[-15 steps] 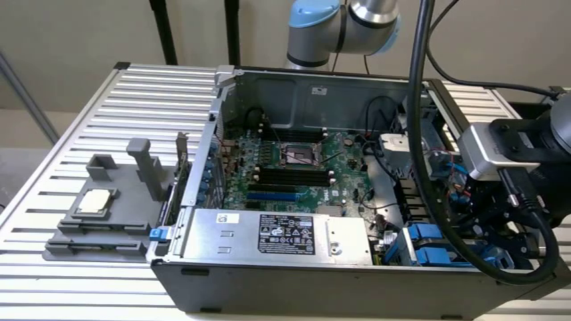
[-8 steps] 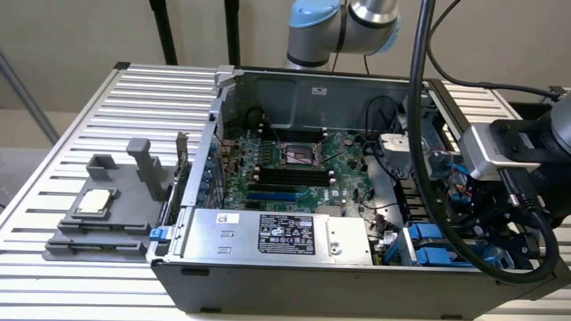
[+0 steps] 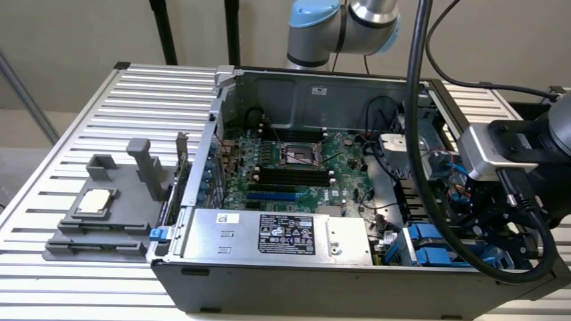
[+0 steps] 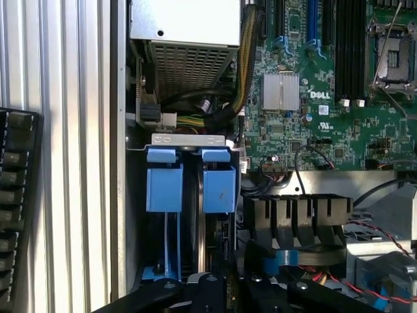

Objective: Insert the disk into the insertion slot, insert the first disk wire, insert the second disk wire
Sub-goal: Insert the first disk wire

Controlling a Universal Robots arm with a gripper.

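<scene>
Plastic rails, bright blue and glossy, line the grey metal insertion slot (image 4: 189,189) at the open computer case's (image 3: 295,281) corner, beside the green motherboard (image 4: 326,98). Above it, the matte black gripper (image 4: 228,287); it is nearly closed.

White "DELL" lettering is legible on the green motherboard (image 4: 326,98); the power supply's black label (image 3: 287,233) is unreadable.

Disk (image 4: 212,228) on edge between blue-latched rails of grey insertion slot (image 4: 163,189), seated inside.
</scene>
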